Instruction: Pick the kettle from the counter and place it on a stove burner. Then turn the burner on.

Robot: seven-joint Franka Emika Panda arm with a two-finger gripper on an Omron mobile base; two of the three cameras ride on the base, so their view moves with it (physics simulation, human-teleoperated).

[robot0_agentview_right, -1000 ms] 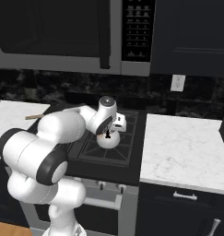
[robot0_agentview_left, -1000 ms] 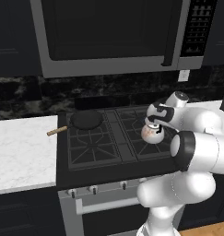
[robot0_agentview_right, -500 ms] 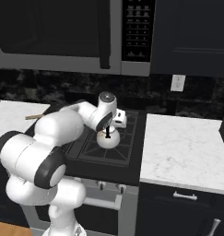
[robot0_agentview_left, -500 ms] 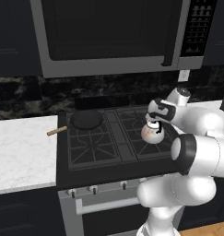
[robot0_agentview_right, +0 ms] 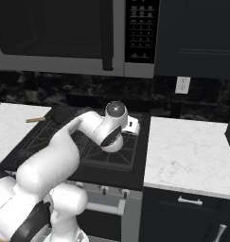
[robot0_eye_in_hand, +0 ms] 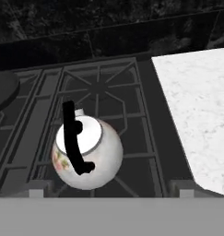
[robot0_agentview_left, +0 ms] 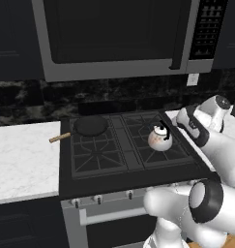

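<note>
Kettle (robot0_eye_in_hand: 87, 155) sits upright on the stove burner (robot0_agentview_left: 160, 145) at the front right of the cooktop, near its right edge, its black arched handle running over the lid. The gripper (robot0_eye_in_hand: 106, 188) hangs just above it with both pads wide apart (released, touching nothing). Farther back, a black pan (robot0_agentview_left: 90, 125) rests on the rear left grate, and the counter (robot0_eye_in_hand: 201, 110) adjoins the cooktop's right edge.

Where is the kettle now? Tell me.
The kettle sits on the stove burner grate at the cooktop's right side, right of the black pan, near the counter.
</note>
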